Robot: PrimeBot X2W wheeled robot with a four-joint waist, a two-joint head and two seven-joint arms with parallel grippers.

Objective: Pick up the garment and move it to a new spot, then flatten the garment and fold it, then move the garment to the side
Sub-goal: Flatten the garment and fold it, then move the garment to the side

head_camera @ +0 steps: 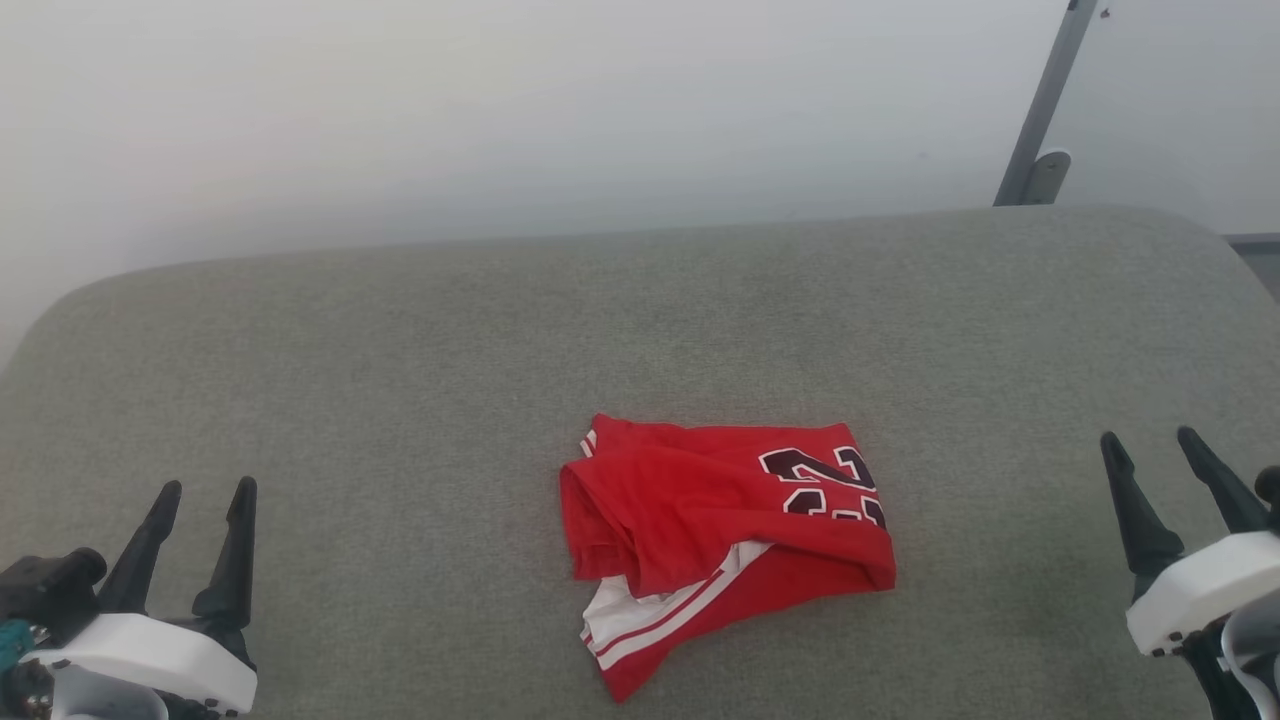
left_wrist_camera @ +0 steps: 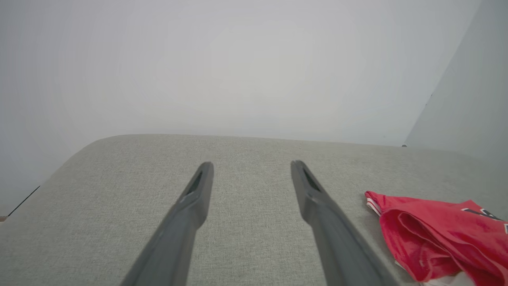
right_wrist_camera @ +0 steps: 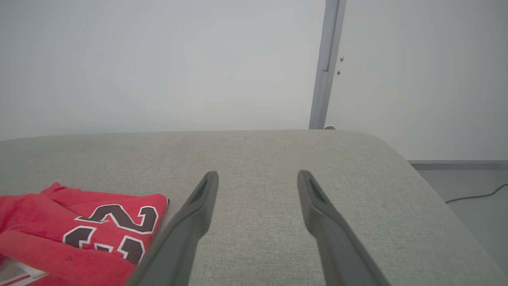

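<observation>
A grey fabric-covered table (head_camera: 400, 350) before a pale wall bears the garment (head_camera: 690, 510) midway across and toward the near edge: a bright red jersey bunched in loose folds, with dark white-outlined numerals and white red-striped trim, while the left jaws and right jaws stand wide apart and empty over the table's near corners. In the left wrist view, the left jaws gape over bare table, the garment's crumpled red folds lying off to one side. In the right wrist view, the right jaws gape likewise, and the numerals face up on the table.

Bright, even, diffuse light; source not evident. Back wall (head_camera: 400, 100) washed to hazy pale grey. Shadows faint, only soft dark rims under garment (head_camera: 700, 500) folds. Head view slightly soft; wrist views show cushion (left_wrist_camera: 254, 238) weave crisply, its far edge bowed by wide-angle lens.
</observation>
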